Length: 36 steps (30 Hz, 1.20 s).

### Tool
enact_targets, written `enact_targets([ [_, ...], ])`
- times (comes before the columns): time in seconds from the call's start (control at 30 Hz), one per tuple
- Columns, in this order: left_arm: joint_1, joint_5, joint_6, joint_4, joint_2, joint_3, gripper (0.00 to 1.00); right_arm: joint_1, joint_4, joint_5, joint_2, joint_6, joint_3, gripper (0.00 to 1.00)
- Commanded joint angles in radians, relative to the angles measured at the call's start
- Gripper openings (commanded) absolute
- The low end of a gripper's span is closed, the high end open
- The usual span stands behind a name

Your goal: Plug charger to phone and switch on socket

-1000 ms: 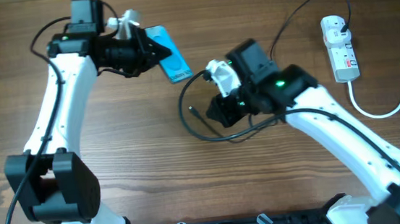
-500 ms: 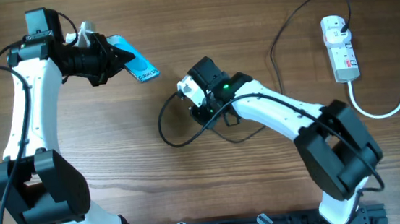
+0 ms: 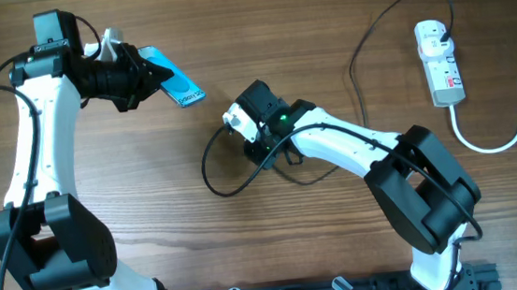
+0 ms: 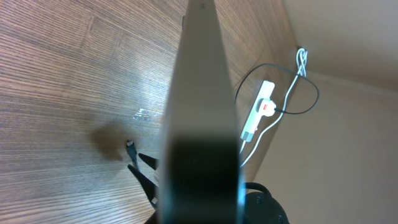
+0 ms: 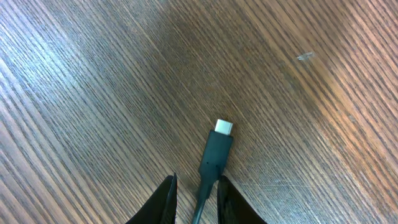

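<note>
- Wooden table, grain running crosswise; everything sits on it or hangs above it.
- charger: black cable. The plug tip sticks out just past the right gripper, whose narrow fingers flank the cable but do not yet pinch it. Slack lies looped on the wood.
- phone: clamped in the left gripper at upper left, apart from the plug.
- Step judged: grasping the plug. No port is visible, so the tip should be squared to the phone's short edge before pushing.
- socket: far right, nothing near its switch.
</note>
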Motion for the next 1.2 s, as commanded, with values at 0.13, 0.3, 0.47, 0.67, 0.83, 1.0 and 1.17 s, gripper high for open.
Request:
enact_targets([
  [0.13, 0.004, 0.014, 0.02, -0.001, -0.03, 0.008, 0.04, 0.002, -0.007, 0.021, 0.023, 0.005, -0.009, 0.22],
  [0.3, 0.004, 0.014, 0.02, -0.001, -0.03, 0.008, 0.04, 0.002, 0.006, 0.026, 0.023, 0.004, -0.02, 0.22],
  [0.47, 0.004, 0.014, 0.02, -0.001, -0.03, 0.008, 0.04, 0.002, 0.034, 0.029, 0.023, 0.005, -0.043, 0.22],
  [0.67, 0.004, 0.014, 0.02, -0.001, -0.03, 0.008, 0.04, 0.002, 0.063, 0.04, 0.023, 0.004, -0.067, 0.19],
  [0.83, 0.004, 0.014, 0.02, -0.001, -0.03, 0.008, 0.04, 0.002, 0.059, 0.039, 0.023, 0.006, -0.067, 0.16],
  [1.0, 0.004, 0.014, 0.02, -0.001, -0.03, 0.008, 0.04, 0.002, 0.047, 0.04, 0.023, 0.026, -0.067, 0.2],
  [1.17, 0.004, 0.014, 0.02, -0.001, -0.03, 0.008, 0.04, 0.002, 0.044, 0.043, 0.023, 0.024, -0.067, 0.23],
])
